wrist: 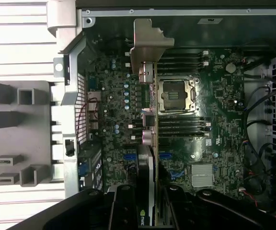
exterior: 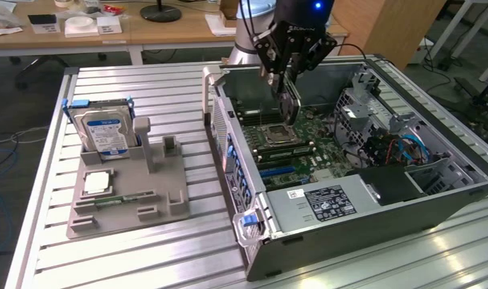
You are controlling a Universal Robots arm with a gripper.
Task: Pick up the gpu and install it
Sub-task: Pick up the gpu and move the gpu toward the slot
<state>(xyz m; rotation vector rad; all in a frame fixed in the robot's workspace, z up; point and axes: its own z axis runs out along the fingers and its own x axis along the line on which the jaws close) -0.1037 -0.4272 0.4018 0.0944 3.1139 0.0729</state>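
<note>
Clamping the gpu [wrist: 149, 143] by its near end, the gripper [wrist: 150, 201] has its dark fingers [wrist: 123, 206] pressed against both flat faces, so the card shows edge-on in the wrist view. That is probably the steadiest hold on so thin a slab. From there the card runs away from the fingers to its silvery bracket [wrist: 147, 45], which is the end farthest from the gripper. In the exterior view the gripper [exterior: 282, 84] hangs over the open computer case [exterior: 349, 226] with the gpu [exterior: 290, 108] dangling lengthwise inside the opening. This narrow presentation likely helps it clear the case walls. It appears to be above the motherboard [wrist: 224, 105] rather than seated in it, just beside the CPU socket [exterior: 276, 133], so installation looks unfinished. The case lies on its side with its open face up, which lets the arm reach the slots from above. Farther off, toward the exterior view's left, a grey fixture [exterior: 140, 186] on the slotted table [exterior: 147, 90] holds a hard drive [exterior: 107, 132] upright, where a gripper could probably take it easily.
</note>
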